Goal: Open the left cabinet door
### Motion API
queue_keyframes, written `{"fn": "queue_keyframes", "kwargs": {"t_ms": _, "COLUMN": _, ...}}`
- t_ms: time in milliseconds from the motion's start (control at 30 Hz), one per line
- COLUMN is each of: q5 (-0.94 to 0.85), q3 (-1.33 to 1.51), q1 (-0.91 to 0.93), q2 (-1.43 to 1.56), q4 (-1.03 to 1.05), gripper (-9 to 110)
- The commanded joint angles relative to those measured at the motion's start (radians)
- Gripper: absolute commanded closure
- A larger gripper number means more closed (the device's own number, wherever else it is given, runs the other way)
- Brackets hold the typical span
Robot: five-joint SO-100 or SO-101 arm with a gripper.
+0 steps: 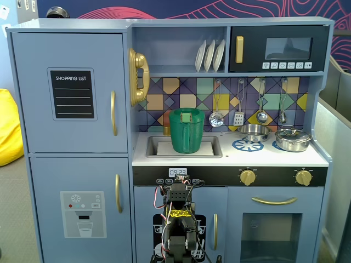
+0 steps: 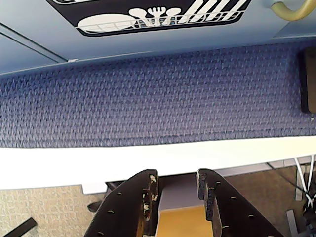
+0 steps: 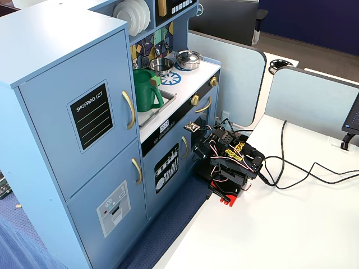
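While the head-on fixed view shows the toy kitchen whole, the left cabinet door [image 1: 70,92] sits shut at the unit's upper left, its black shopping-list chalkboard [image 1: 72,93] left of the curved gold handle [image 1: 113,113]; below it is the dispenser door [image 1: 81,213], and a green pitcher [image 1: 187,130] stands in the sink [image 1: 155,146]. The folded arm [image 1: 179,224] sits low in front of the small dishes door, well apart from the target. Seen from the wrist, the end effector [image 2: 176,190] has its dark jaws slightly parted with nothing between them, above blue carpet [image 2: 158,94]. From the side fixed view, the arm [image 3: 229,162] rests folded on the white desk [image 3: 291,224], the chalkboard door [image 3: 78,117] closed.
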Motion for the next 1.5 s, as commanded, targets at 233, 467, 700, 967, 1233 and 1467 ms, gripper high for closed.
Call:
{"fn": "queue_keyframes", "kwargs": {"t_ms": 233, "q5": 0.0, "q3": 0.055, "q1": 0.032, "q2": -0.005, "q4": 0.141, "gripper": 101}}
{"fn": "queue_keyframes", "kwargs": {"t_ms": 467, "q5": -0.058, "q3": 0.054, "q1": 0.031, "q2": -0.005, "q4": 0.124, "gripper": 101}}
{"fn": "queue_keyframes", "kwargs": {"t_ms": 700, "q5": -0.029, "q3": -0.071, "q1": -0.121, "q2": -0.009, "q4": 0.04, "gripper": 101}}
{"fn": "queue_keyframes", "kwargs": {"t_ms": 967, "q5": 0.014, "q3": -0.288, "q1": -0.313, "q2": -0.152, "q4": -0.491, "gripper": 101}}
{"fn": "queue_keyframes", "kwargs": {"t_ms": 1233, "q5": -0.012, "q3": -0.549, "q1": -0.522, "q2": -0.376, "q4": -0.933, "gripper": 95}}
{"fn": "queue_keyframes", "kwargs": {"t_ms": 1467, "q5": -0.055, "q3": -0.781, "q1": -0.641, "q2": -0.525, "q4": -1.077, "gripper": 91}}
